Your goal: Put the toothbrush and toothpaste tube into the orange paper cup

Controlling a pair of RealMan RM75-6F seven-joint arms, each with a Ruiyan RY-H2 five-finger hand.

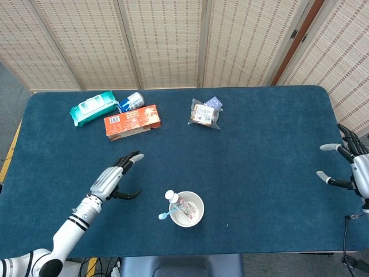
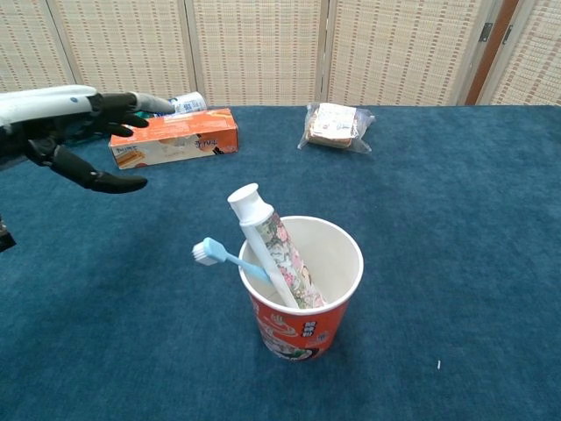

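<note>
The cup point(image 2: 302, 289) stood upright near the front edge of the desk point(image 1: 259, 144), a little left of its middle. The toothpaste point(image 2: 267, 243) leaned inside it, capped end up and tilted toward the left, its white cap rising above the rim. The toothbrush point(image 2: 230, 258) also rested in the cup, its blue head sticking out over the left side of the rim (the lower part of the handle was hidden inside the cup).

The left hand point(image 1: 114, 178) hung above the desk to the left of the cup, apart from it, with its fingers spread and nothing in them; in the chest view the same left hand point(image 2: 83, 132) showed at the left edge, thumb stretched out below the other fingers. The right hand point(image 1: 350, 167) was at the desk's right edge, well apart from the cup, fingers likewise spread and empty; the chest view did not show it.

Toward the far left corner lay a pack of wipes point(image 1: 92, 108), with a small can point(image 1: 131, 101) just beside it on its side, and an orange box point(image 1: 132, 122) lying flat in front of them. A clear bag of snacks point(image 1: 204, 113) lay near the far edge around the middle. Woven screens point(image 1: 173, 40) stood behind the desk.
</note>
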